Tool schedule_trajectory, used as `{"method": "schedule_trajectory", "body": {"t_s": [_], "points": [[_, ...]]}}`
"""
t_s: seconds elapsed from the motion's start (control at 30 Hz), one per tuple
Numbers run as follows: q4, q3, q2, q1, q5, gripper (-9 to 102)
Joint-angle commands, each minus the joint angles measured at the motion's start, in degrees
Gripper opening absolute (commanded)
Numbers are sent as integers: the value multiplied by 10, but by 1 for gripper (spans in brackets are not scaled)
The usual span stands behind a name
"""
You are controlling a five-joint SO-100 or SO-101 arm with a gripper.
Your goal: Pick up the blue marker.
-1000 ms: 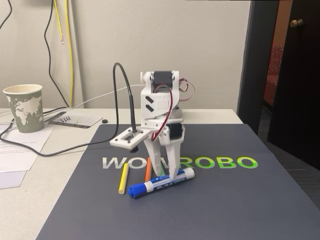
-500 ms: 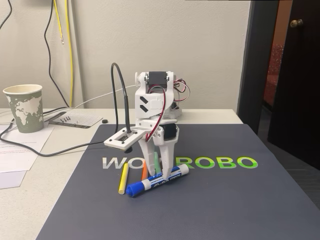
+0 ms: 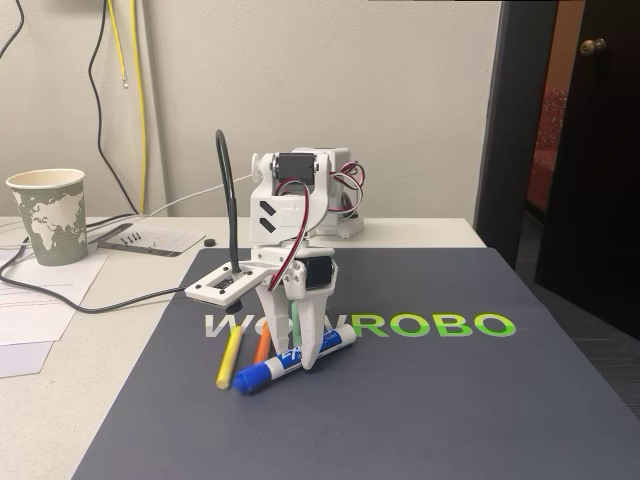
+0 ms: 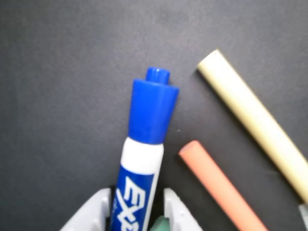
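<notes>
Centrally, at the bottom edge of the wrist view, the gripper (image 4: 135, 211) has its two grey fingertips (image 4: 98, 208) set closely on either side of the blue marker (image 4: 144, 144), not yet gripping the labelled white barrel between them. The marker runs upward from there to the middle of the frame, its blue cap pointing toward the top. To the right of the barrel lies an orange stick (image 4: 219, 185), slanting toward the lower right, and beyond it a yellow stick (image 4: 255, 120) slants the same way from the upper right of the frame; neither touches the marker.

In the fixed view the gripper (image 3: 300, 355) points down at the centre of the frame, its white fingers (image 3: 318, 335) straddling the marker (image 3: 290, 362), which lies aslant with its cap toward the lower left. The marker is touching the mat. The yellow stick (image 3: 229, 358) and orange stick (image 3: 261, 345) lie just to its left on a dark grey mat (image 3: 450, 410) printed with white and green lettering. A paper cup (image 3: 47, 215) stands at the far left of the frame on the table (image 3: 130, 290), among papers (image 3: 40, 300) and black cables (image 3: 100, 300).
</notes>
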Motion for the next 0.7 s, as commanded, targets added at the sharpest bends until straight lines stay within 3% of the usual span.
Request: {"method": "schedule_trajectory", "body": {"t_s": [0.0, 0.67], "points": [[5, -18, 6, -5, 11, 13], [10, -18, 16, -18, 32, 4]]}}
